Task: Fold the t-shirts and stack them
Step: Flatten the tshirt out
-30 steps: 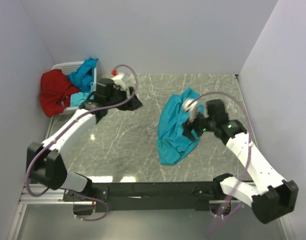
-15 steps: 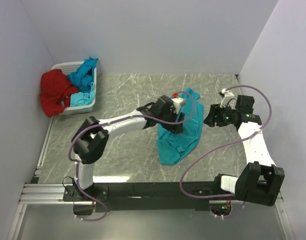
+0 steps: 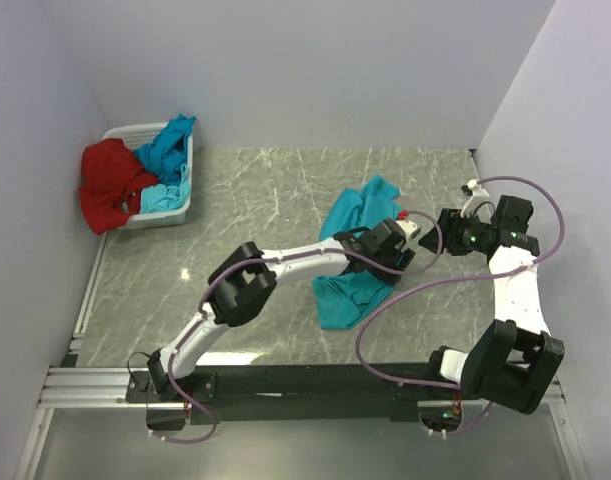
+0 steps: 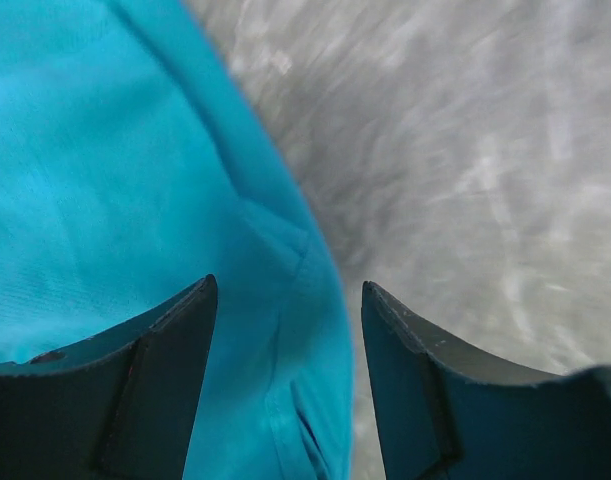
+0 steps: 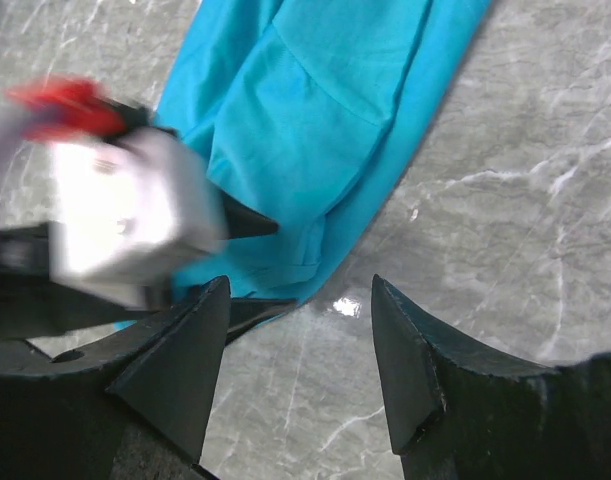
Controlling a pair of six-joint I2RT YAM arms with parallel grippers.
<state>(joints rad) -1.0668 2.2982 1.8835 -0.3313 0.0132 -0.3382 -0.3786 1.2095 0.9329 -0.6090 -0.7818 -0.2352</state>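
Lying crumpled right of the middle of the desk (image 3: 265, 200), a turquoise t-shirt (image 3: 343, 295) stretches in a loose, rumpled strip from the far side toward the near edge. The left arm (image 3: 285, 258) reaches from the near-left corner across the desk and over this shirt, ending at the shirt's right-hand border. The left jaws stand apart there. In the left wrist view the two fingers (image 4: 155, 390) straddle the hem, with blue cloth beneath the left one and bare grey marble beneath the right one. Nothing is clamped between them, and I cannot tell whether the tips touch the cloth.

The right arm (image 3: 515, 290) rises along the right edge of the desk, its end turned left toward the shirt and just beside the left arm's wrist. The right jaws are also apart and hold nothing. Its own camera shows both fingers (image 5: 425, 380) above bare marble just off the shirt's border, with the left arm's white wrist housing (image 5: 125, 225) blurred at the left.

At the far-left corner of the desk stands a white basket (image 3: 128, 130). A red t-shirt (image 3: 110, 185) hangs over its left rim, and more turquoise t-shirts (image 3: 170, 150) are heaped inside, one spilling over the far rim.
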